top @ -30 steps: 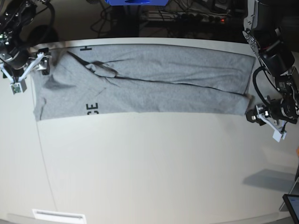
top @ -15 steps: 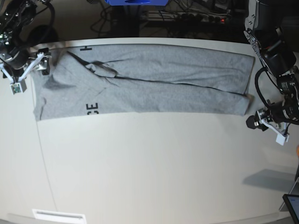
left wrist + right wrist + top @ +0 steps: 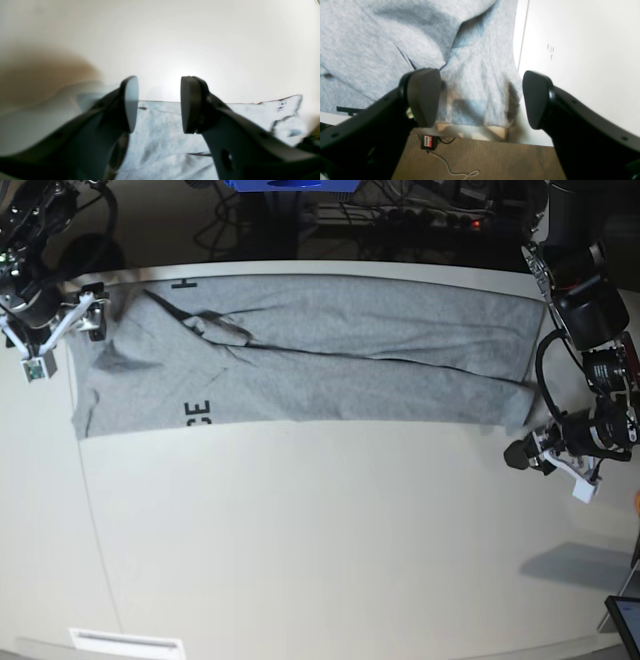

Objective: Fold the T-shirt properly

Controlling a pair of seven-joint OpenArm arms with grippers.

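The T-shirt [image 3: 330, 360] is heather grey and lies as one long folded band across the far half of the white table [image 3: 320, 550], with black letters near its left end. My right gripper [image 3: 65, 342] stands open over the shirt's far left corner at the table edge. In the right wrist view the right gripper [image 3: 480, 100] spreads its jaws wide above the T-shirt [image 3: 370, 50] with nothing pinched. My left gripper [image 3: 549, 472] is open just off the shirt's near right corner. In the left wrist view the left gripper [image 3: 158, 105] is empty, with the T-shirt [image 3: 160, 145] beyond it.
Dark cables and equipment [image 3: 400, 220] run behind the table's far edge. A small screen [image 3: 625, 620] sits at the near right corner and a white label strip [image 3: 127, 643] at the near left. Carpet with a loose cable [image 3: 450, 165] lies below the far table edge.
My left gripper has moved off the shirt's near right corner, toward the table front and slightly inward. The right gripper and the shirt have stayed put.
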